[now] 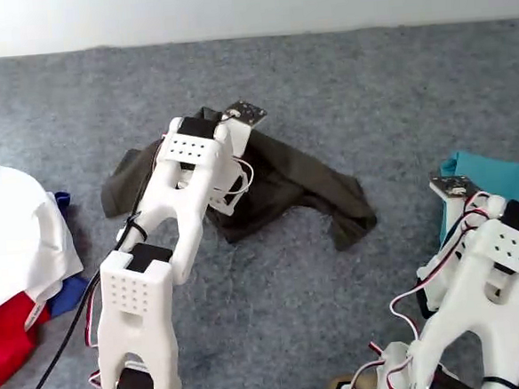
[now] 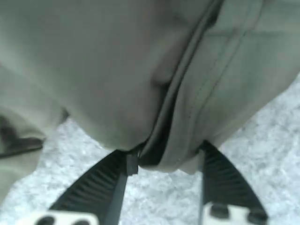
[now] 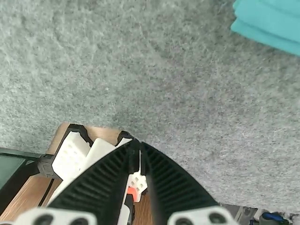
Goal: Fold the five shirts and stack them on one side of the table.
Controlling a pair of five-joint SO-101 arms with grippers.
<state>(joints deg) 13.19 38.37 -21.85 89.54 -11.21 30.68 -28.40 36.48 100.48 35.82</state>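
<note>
The olive shirt sprawls crumpled in the middle of the counter: soft, limp, light, bound to sag, so the stitched hem is my hold. My left end effector gapes wide astride it, clamping nothing yet; my right end effector sits pinched closed, empty, near the teal shirt

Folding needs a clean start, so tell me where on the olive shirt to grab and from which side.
Probably best: pinch the doubled hem edge of the olive shirt, coming straight down from above. It lies crumpled on the table, so a raised fold like that gives something to close on. The left gripper straddles that edge, open.
</note>
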